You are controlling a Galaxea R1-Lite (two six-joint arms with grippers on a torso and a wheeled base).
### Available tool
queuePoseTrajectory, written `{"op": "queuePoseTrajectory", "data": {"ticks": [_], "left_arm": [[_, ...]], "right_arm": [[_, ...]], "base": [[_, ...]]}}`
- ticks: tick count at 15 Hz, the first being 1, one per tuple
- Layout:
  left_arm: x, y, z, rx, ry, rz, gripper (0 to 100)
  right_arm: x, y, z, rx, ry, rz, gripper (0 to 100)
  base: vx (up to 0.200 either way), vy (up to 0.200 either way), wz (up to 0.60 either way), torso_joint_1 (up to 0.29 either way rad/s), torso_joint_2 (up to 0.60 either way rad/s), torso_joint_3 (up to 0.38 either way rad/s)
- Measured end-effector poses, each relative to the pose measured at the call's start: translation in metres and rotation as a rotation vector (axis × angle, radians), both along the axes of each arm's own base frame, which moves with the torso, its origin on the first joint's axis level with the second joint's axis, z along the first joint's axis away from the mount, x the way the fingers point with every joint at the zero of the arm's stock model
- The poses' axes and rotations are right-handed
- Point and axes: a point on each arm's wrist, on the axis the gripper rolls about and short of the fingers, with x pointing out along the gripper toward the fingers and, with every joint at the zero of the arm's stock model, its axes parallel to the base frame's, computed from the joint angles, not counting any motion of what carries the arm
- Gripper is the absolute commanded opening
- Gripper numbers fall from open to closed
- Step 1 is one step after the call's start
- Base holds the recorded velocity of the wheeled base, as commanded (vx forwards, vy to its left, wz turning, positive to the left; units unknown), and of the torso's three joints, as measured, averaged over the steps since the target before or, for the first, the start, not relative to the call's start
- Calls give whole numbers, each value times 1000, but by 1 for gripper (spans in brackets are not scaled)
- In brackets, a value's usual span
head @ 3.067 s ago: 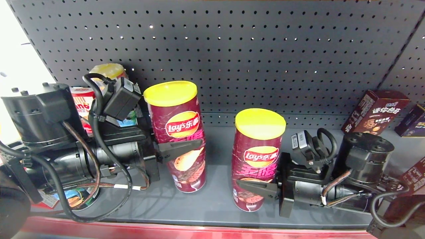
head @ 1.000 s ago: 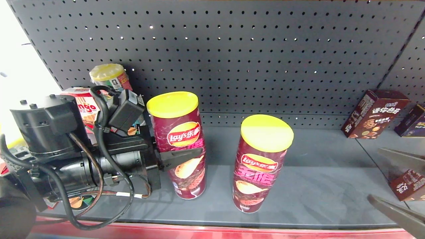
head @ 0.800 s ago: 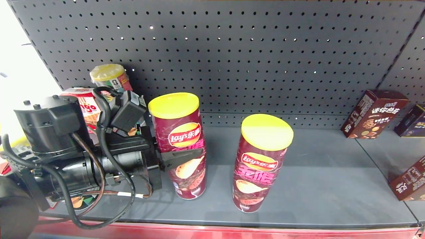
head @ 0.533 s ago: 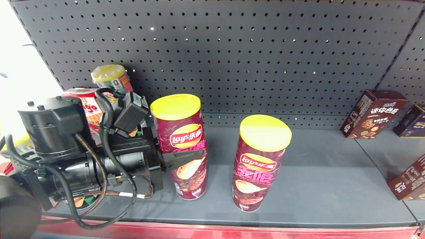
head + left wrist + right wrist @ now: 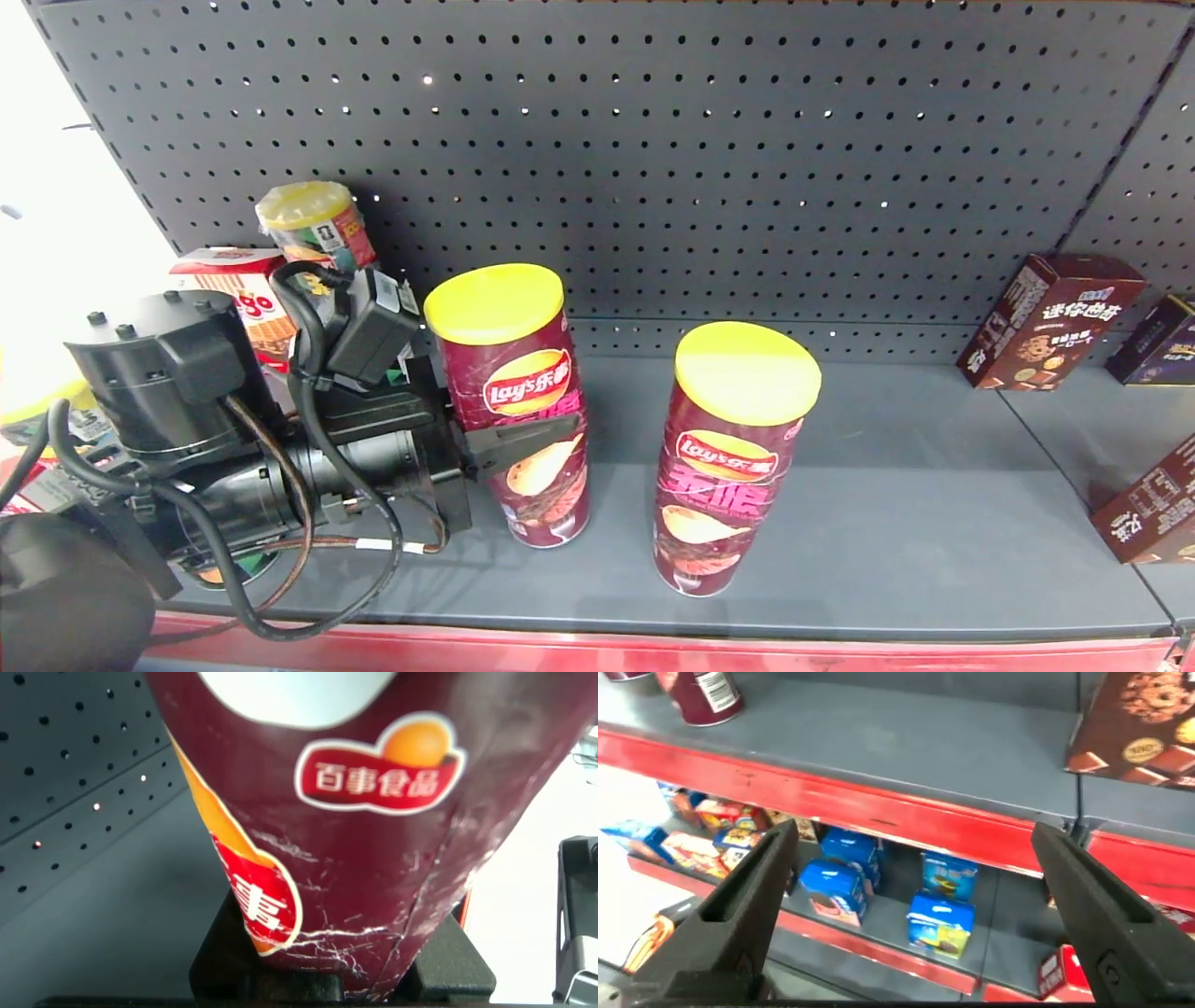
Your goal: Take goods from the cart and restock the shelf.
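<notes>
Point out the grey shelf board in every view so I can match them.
Head view: shelf board spans the lower half, beneath the held can.
Left wrist view: grey surface between pegboard and the held can.
Right wrist view: grey band behind the red front strip.
Shared landmark: that strip, along the head view's bottom edge.

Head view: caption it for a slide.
Left gripper grips one chip can on the shelf; second can stands alongside.

The right gripper (image 5: 913,849) has released the right can (image 5: 733,467) and withdrawn (the left can (image 5: 513,373) sank slightly).
</notes>
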Motion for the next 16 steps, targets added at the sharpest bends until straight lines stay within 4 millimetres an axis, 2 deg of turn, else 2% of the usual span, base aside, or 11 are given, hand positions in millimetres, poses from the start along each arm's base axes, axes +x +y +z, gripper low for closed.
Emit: {"op": "queuePoseTrajectory", "data": {"ticks": [6,8,16], "left_arm": [[7,0,-4,7,9,11,0],[7,1,-5,9,15,12,0],[10,-1,3,-8,-12,-2,0]], "right_arm": [[6,3,2,-18,43,-235,100],[8,6,5,-4,-16,-171,100],[10,10,-1,4,8,-42,100]], "base": [[0,0,0,0,0,0],[0,0,0,0,0,0],[0,0,0,0,0,0]]}}
